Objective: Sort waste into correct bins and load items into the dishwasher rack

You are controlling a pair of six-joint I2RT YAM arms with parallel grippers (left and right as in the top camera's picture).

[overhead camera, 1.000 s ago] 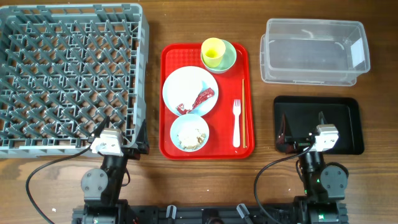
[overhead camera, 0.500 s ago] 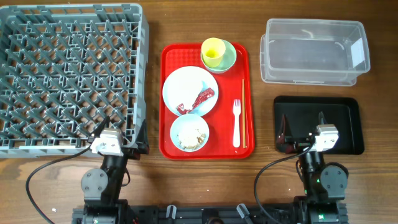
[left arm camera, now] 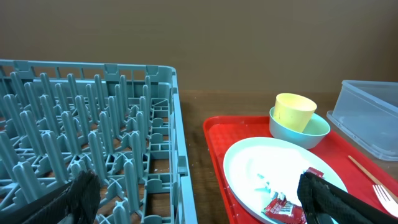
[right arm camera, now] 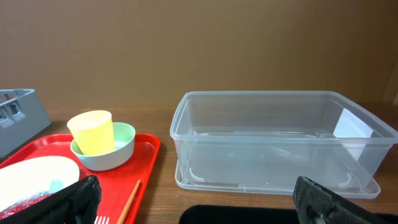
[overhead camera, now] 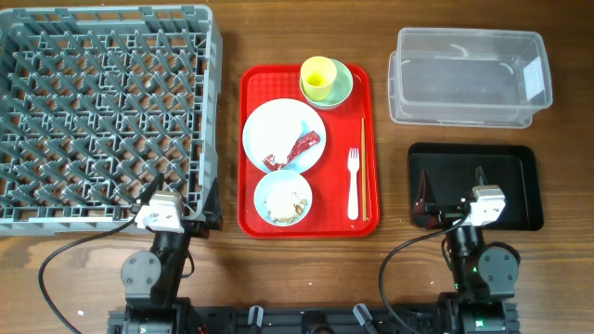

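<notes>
The red-and-white wrapper (overhead camera: 295, 148) lies on the white plate (overhead camera: 277, 125). The rice scraps (overhead camera: 285, 201) fill the light blue bowl (overhead camera: 261, 192). The yellow cup (overhead camera: 317, 78) stands in the pale green bowl (overhead camera: 344, 86). The white fork (overhead camera: 353, 183) and chopsticks (overhead camera: 363, 167) lie beside them. The grey rack (overhead camera: 212, 111) is at the left, the clear tub (overhead camera: 469, 76) and black tray (overhead camera: 515, 181) at the right. My left gripper (overhead camera: 184, 204) is open at the rack's near right corner. My right gripper (overhead camera: 452, 195) is open over the black tray's near edge. Both are empty.
The dishes all sit on a red serving tray (overhead camera: 336, 139) in the middle of the wooden table. Cables run from both arm bases at the front edge. In the left wrist view the rack's wall (left arm camera: 180, 155) stands close beside the red tray (left arm camera: 214, 134).
</notes>
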